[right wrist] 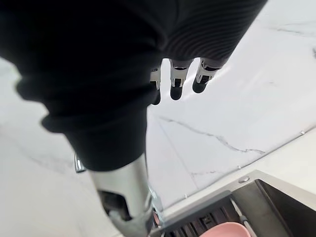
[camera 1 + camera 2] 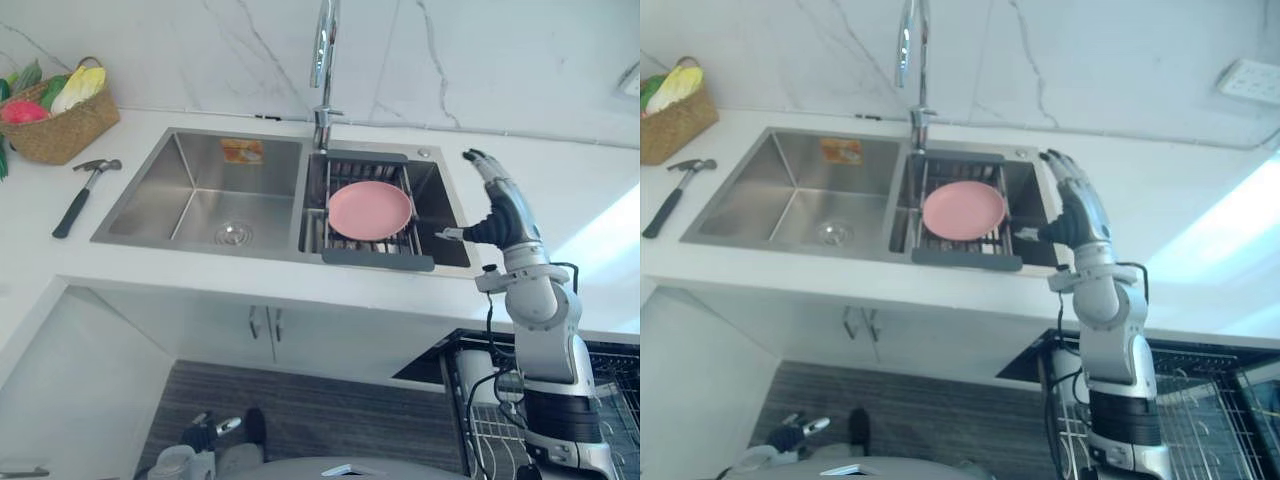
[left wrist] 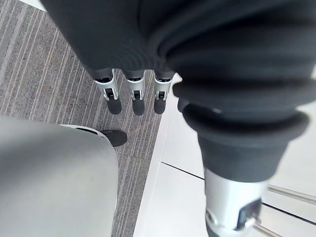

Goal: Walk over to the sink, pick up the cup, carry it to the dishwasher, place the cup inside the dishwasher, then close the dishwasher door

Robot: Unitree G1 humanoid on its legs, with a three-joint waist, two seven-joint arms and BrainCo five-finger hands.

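The white table [image 2: 560, 200] carries a two-basin sink [image 2: 200, 190]. In the sink's right basin a dark rack [image 2: 380, 258] bears a pink plate [image 2: 370, 209], lying flat, the dish at hand for the pick. The right hand [image 2: 503, 200] hovers over the sink's right rim with its fingers straight and empty. The plate lies from it toward the sink's middle and lower down, so this arm looks the nearer. The left hand [image 3: 137, 96] hangs low, well below the sink, its fingers relaxed.

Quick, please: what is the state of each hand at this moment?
Left hand: open, holds nothing.
Right hand: open, holds nothing, raised by the right end of the sink.
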